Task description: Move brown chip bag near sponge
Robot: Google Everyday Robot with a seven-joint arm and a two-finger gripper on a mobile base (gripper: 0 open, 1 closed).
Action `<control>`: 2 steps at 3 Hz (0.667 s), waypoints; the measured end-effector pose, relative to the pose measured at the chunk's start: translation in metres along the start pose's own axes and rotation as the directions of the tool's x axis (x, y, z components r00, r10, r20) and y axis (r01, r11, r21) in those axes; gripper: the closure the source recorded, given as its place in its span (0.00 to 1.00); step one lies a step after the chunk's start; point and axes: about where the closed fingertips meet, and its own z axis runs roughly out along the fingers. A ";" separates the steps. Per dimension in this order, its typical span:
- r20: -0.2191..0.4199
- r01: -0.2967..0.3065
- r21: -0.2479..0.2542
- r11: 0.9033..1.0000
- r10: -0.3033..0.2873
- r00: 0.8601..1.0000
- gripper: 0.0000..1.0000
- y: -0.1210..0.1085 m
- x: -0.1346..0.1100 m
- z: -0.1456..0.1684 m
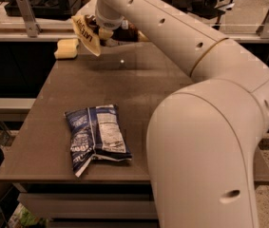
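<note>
The brown chip bag [87, 33] hangs above the far left part of the table, its cream-yellow end pointing down-left and its dark brown body mostly hidden behind the arm. My gripper [106, 32] is shut on the bag and holds it in the air. The sponge [67, 48], a pale yellow block, lies on the table's far left corner, just left of and below the bag's lower end.
A dark blue and white snack bag [96, 137] lies on the brown table [139, 89] near its front left. My arm's large white body fills the right half of the view. Metal rails and dark equipment stand behind the table.
</note>
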 end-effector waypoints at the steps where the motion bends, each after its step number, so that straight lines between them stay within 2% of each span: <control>1: -0.004 -0.006 -0.001 1.000 0.006 1.000 1.00 0.000 -0.006 0.016; 2: -0.012 -0.017 -0.014 1.000 0.017 1.000 1.00 0.003 -0.006 0.030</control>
